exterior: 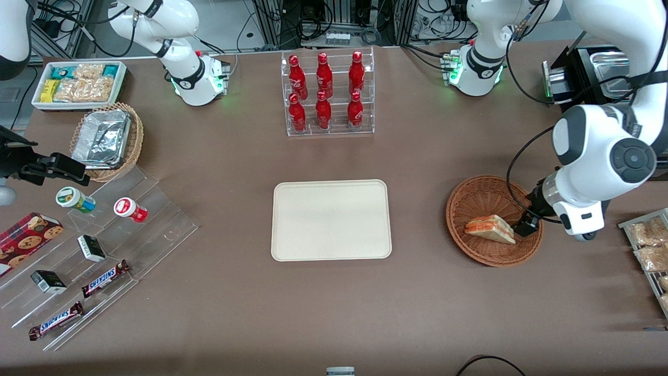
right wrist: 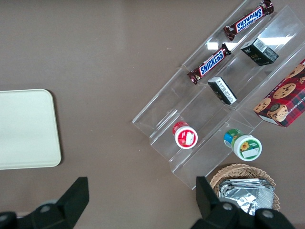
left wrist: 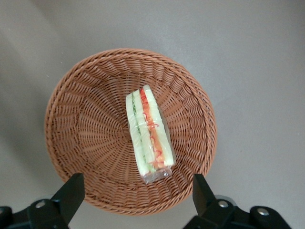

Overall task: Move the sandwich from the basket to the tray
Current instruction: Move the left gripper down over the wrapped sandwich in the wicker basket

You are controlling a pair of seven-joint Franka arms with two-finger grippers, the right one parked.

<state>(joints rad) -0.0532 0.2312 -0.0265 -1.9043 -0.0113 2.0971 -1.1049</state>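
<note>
Your gripper hangs above the wicker basket, fingers wide and empty; sandwich unlifted inside it; tray bare.

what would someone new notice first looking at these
Likely the sandwich, lying alone in the round wicker basket toward the working arm's end of the table, with the left arm's hand open above it. Next, the bare cream tray at mid-table, and the rack of red bottles farther from the front camera.

White arm, grey joints, black cable, black gripper.
</note>
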